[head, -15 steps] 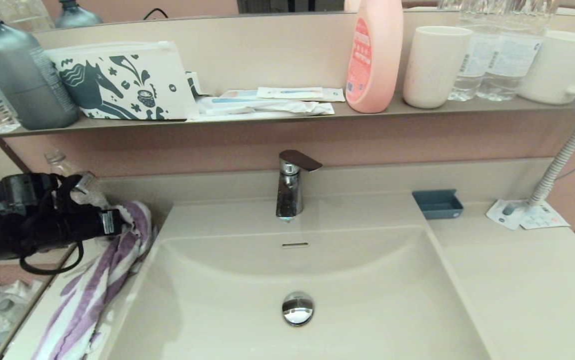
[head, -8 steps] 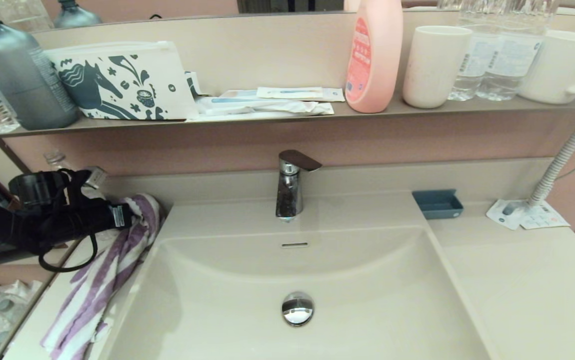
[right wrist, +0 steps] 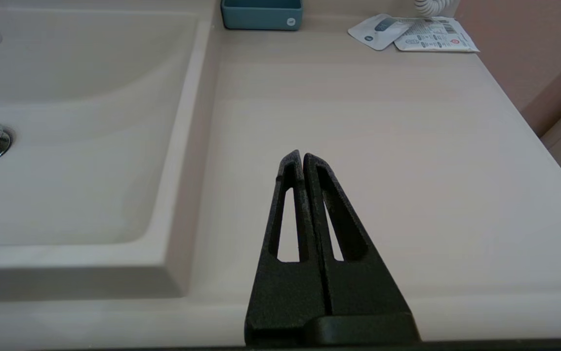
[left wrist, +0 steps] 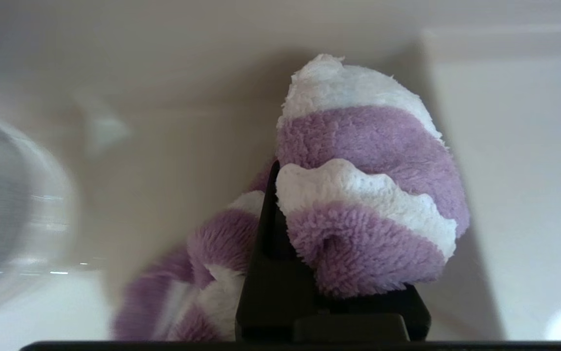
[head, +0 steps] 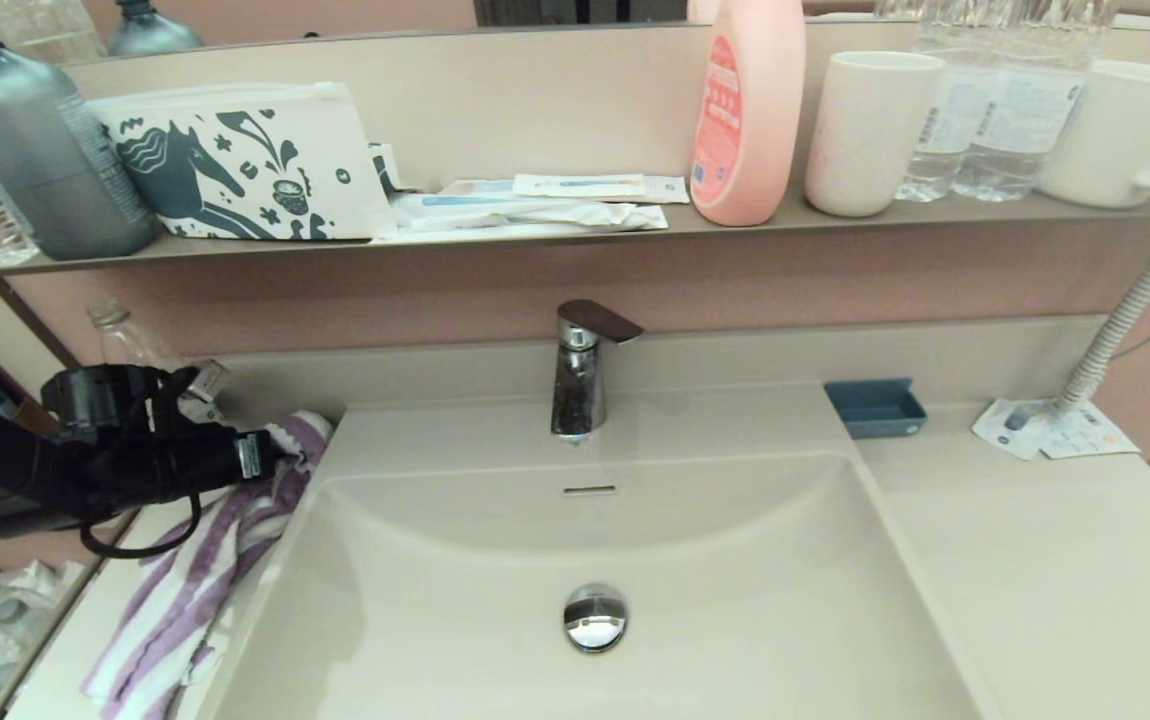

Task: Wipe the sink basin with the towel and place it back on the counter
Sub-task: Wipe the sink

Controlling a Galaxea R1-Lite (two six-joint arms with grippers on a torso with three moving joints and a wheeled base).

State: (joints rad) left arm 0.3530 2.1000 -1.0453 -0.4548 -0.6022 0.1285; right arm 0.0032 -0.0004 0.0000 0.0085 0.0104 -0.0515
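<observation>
Nearest, at about five o'clock of the scene, the right pincer (right wrist: pixel 303 155) is parked above the bare table (head: pixel 1045 570) to the right of the sink basin (head: pixel 755 590), its two black fingers pressed flat together with nothing between them. The basin fills the near middle, with the chrome drain plug (head: pixel 595 617) at six o'clock in its floor and the small overflow slot (head: pixel 590 490) in its far wall. At about nine o'clock the left pincer (head: pixel 275 455) reaches in level from the left, clamped on a bunched fold of the towel (head: pixel 200 575) just beside the basin's far left corner; the wrist view shows the purple and white pile (left wrist: pixel 358 195) bulging past one black finger (left wrist: pixel 270 253). The rest of the towel hangs down from that grip and trails toward seven o'clock along the strip of table left of the basin. Beyond the basin, at twelve o'clock, stands the chrome tap (head: pixel 580 370), and at two o'clock a small blue tray (head: pixel 875 408) sits on the table. Farthest, the shelf (head: pixel 835 222) carries a grey bottle (head: pixel 40 150), a horse-print pouch (head: pixel 245 160), a pink bottle (head: pixel 750 110) and a white cup (head: pixel 870 130).
</observation>
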